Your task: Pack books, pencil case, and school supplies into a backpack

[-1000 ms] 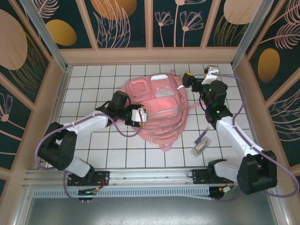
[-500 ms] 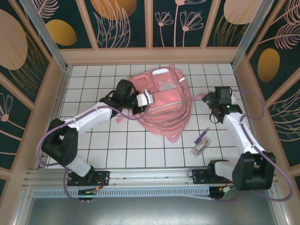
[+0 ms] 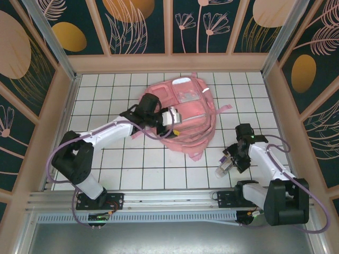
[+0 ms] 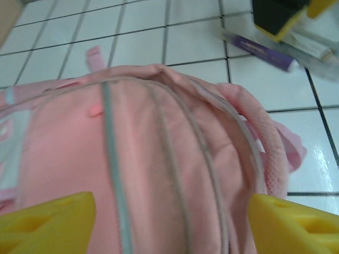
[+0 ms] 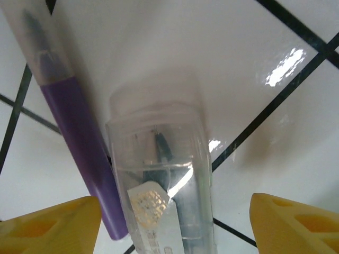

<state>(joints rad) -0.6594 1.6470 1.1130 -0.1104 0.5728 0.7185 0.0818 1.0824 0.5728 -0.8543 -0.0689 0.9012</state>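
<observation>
Open, empty right gripper (image 5: 172, 222) straddles small translucent plastic tube (image 5: 159, 174), long axis across the closing line, slim purple pen (image 5: 79, 137) beside.

White-tiled desk (image 3: 106, 100), dark grid lines, glossy. Pink backpack (image 3: 193, 114) lies on it, far centre. On my right, toward the near edge: purple pen (image 5: 79, 143) and clear tube (image 5: 159, 185) side by side, touching, directly on the tile.
</observation>
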